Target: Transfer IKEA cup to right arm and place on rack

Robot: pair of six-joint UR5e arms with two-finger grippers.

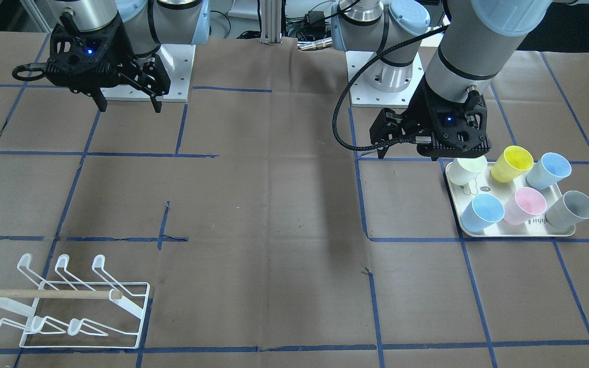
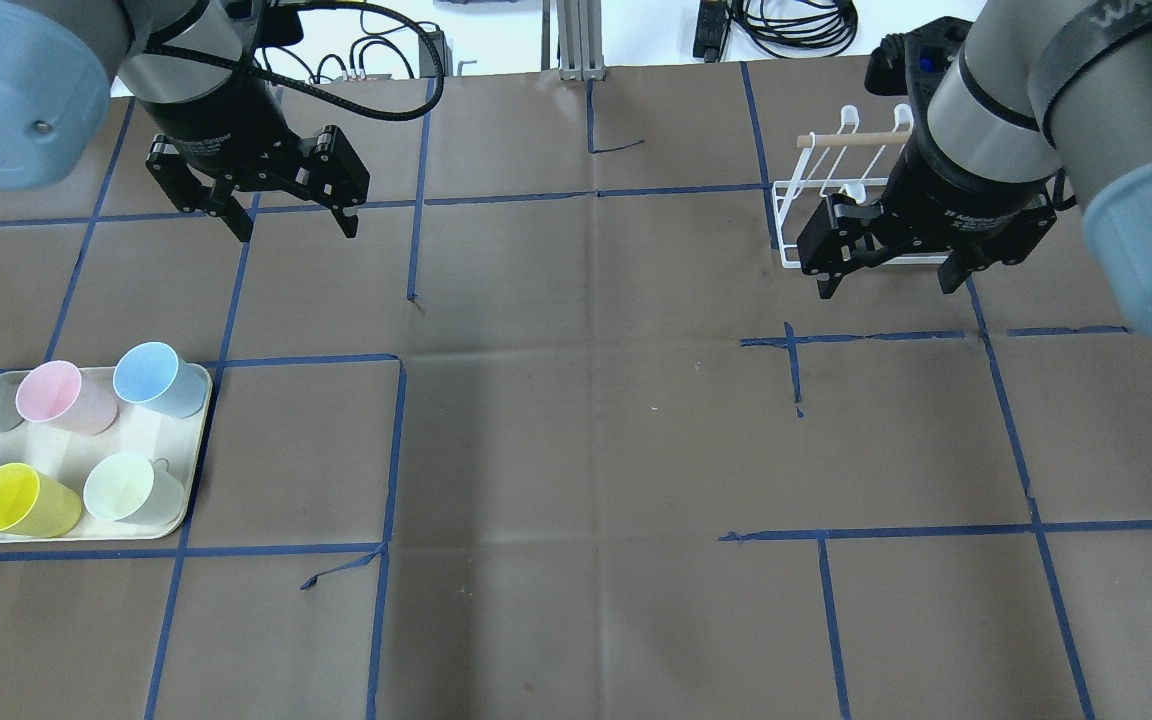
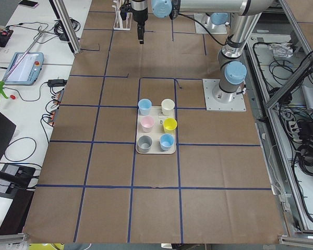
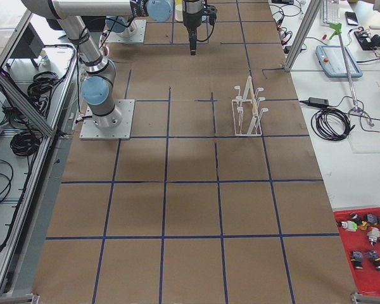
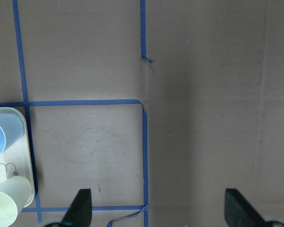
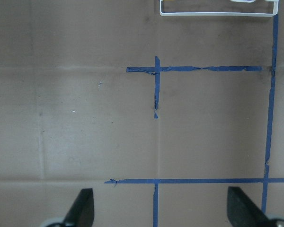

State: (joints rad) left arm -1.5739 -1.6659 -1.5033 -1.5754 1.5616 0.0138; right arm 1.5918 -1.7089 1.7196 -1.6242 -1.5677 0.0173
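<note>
The left end effector (image 2: pixel 291 222) hangs above bare worktop (image 2: pixel 576 450), its fingers spread wide with nothing between them. The six cups (image 2: pixel 61 395) stand on the cream tray (image 2: pixel 76 537), off to its left and nearer the robot. The upper blue cup (image 2: pixel 161 378) is closest to it, yet still apart. The right end effector (image 2: pixel 886 285), equally wide open and empty, hovers near the rack (image 1: pixel 44 294), on the robot's side of it.

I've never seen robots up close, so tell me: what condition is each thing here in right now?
Left gripper: jaws open, empty.
Right gripper: jaws open, empty.
Cups: six, upright, mouths up, on the tray, none gripped.
Rack: standing, prongs bare.
</note>
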